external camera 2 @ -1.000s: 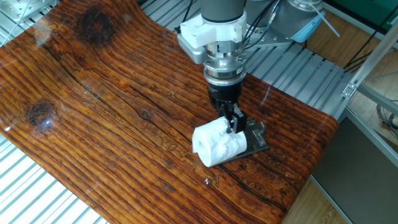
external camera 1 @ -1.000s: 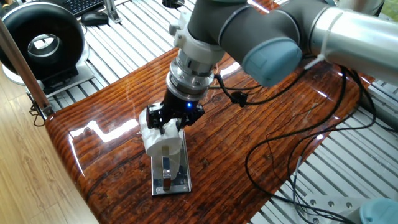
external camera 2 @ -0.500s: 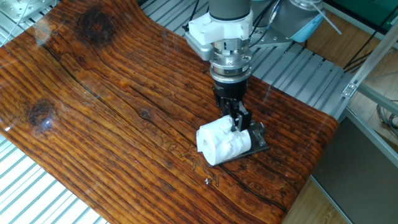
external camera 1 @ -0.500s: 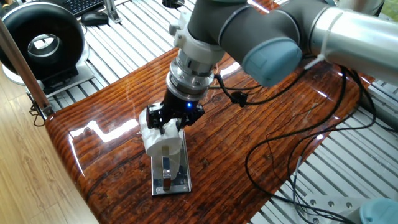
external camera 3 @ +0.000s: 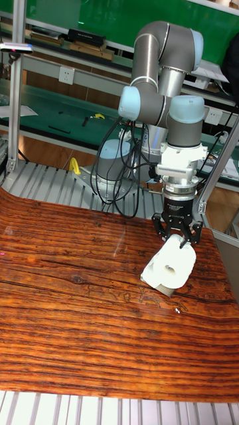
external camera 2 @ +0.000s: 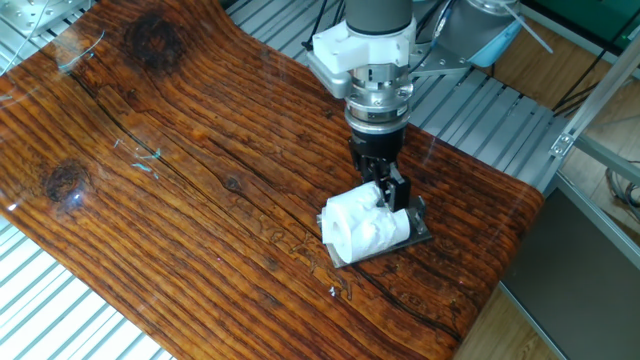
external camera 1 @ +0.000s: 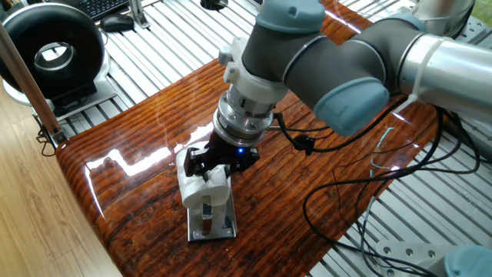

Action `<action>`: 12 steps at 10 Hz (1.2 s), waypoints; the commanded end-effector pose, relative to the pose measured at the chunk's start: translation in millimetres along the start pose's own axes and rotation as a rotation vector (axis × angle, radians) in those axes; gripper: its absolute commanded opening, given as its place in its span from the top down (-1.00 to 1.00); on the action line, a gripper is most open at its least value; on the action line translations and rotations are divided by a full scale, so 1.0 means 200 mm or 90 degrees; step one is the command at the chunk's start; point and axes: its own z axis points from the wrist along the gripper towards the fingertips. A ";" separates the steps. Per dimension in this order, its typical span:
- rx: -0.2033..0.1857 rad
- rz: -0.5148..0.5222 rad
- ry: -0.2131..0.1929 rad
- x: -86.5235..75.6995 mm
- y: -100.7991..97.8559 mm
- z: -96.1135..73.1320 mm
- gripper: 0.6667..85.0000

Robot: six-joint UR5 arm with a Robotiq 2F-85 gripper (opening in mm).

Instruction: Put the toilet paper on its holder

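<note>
The toilet paper (external camera 1: 198,185) is a white, crumpled roll held tilted over the holder (external camera 1: 224,226), a shiny chrome plate lying flat on the wooden table. My gripper (external camera 1: 216,161) comes down from above and is shut on the roll's upper side. In the other fixed view the roll (external camera 2: 360,228) covers most of the plate, with only the holder's far end (external camera 2: 419,229) showing behind the gripper (external camera 2: 387,194). In the tall fixed view the roll's core hole (external camera 3: 166,268) faces the camera below the gripper (external camera 3: 178,242). Whether the bar sits inside the hole I cannot tell.
A large black-and-white ring-shaped device (external camera 1: 48,52) stands off the table at the far left. Black cables (external camera 1: 346,192) trail over the wood to the right of the arm. The table's rounded edge (external camera 1: 84,200) is close to the holder. Metal slats surround the tabletop.
The gripper has carried the roll a little to the right in the other fixed view, further onto the plate. It stays shut on the roll.
</note>
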 end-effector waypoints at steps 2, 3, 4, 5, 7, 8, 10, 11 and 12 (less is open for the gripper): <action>0.018 0.022 0.025 0.05 0.00 -0.02 0.99; 0.024 0.028 0.032 0.07 0.00 -0.03 0.99; 0.023 0.033 0.035 0.08 0.01 -0.03 0.99; 0.023 0.035 0.035 0.09 0.02 -0.02 0.99; 0.021 0.032 0.030 0.08 0.02 -0.02 0.99; 0.017 0.032 0.030 0.07 0.03 -0.01 0.99; 0.020 0.019 0.033 0.08 0.02 -0.01 0.84; 0.019 0.014 0.037 0.09 0.03 -0.01 0.79; 0.021 0.000 0.043 0.10 0.01 -0.01 0.59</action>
